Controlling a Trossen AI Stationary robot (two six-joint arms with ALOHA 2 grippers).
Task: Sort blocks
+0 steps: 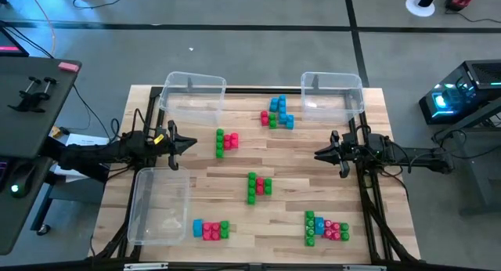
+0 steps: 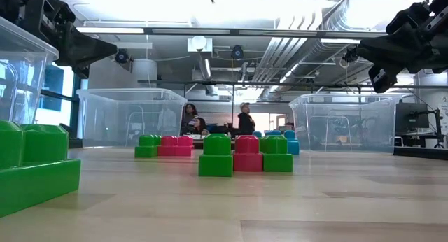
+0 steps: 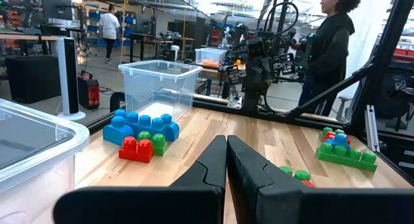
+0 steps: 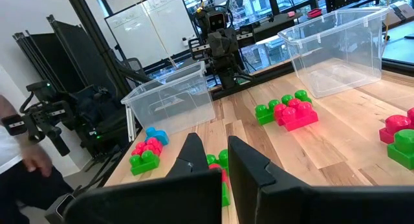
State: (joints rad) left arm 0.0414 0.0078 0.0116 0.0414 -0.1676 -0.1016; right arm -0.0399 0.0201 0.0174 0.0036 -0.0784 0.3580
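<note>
Arms reach in level from opposite sides of the counter point(image 1: 313, 157). Left claw point(image 1: 190, 143) and right claw point(image 1: 319, 154) hover above the wood, both pinched shut and empty, pointing at each other. Blocks point(image 1: 259, 186) sit in five clusters between them; three clear bins point(image 1: 193, 96) line the edges.

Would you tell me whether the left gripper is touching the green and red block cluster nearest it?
Apart: in the high view, bare table separates the left gripper from the block cluster.
</note>
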